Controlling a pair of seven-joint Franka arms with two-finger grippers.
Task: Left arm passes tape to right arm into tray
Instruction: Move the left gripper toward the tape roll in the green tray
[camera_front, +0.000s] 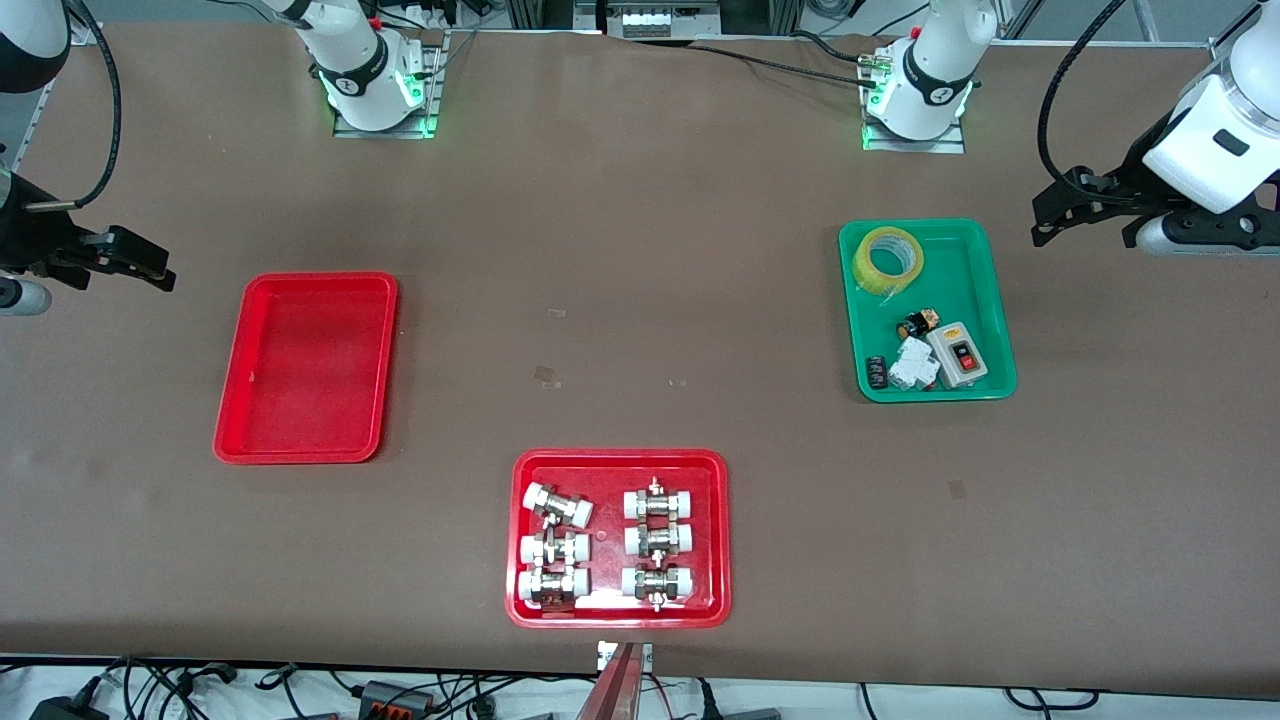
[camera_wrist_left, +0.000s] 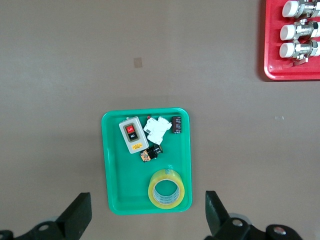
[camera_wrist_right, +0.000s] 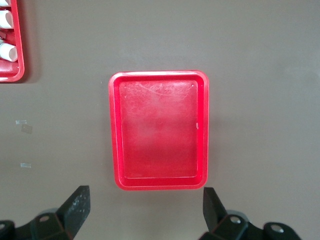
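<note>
— Three trays from the front, yes? Where's the tape (camera_front: 888, 257)?

— Flat in my green tray (camera_front: 985, 300), hole facing up, in the corner nearest my base at the left arm's end of the table (camera_front: 640, 200). Some small electrical parts lie in the same tray nearer the camera: a grey switch box (camera_front: 958, 355) with a red button, a white breaker (camera_front: 913, 368). My left hand (camera_front: 1050, 215) hangs in the air over bare table just past that tray's end, fingers wide, holding nothing.

— And the right hand (camera_front: 150, 265)?

— Up over the table at the right arm's end, also spread and empty. The plain red tray (camera_front: 305, 445) lies beside it, long axis running from the bases toward the camera. The red tray of fittings (camera_front: 520, 540) sits nearest the camera.

— What does your left wrist add?

— My two fingertips (camera_wrist_left: 75, 217) stand wide apart, with the tape (camera_wrist_left: 166, 189) between them, well below. The switch box (camera_wrist_left: 132, 136) has writing, too small for me to read.

— Right wrist?

— Fingers (camera_wrist_right: 75, 210) parted over the red tray (camera_wrist_right: 114, 130), which holds nothing; scuffs show on its floor, unseen from the front.
</note>
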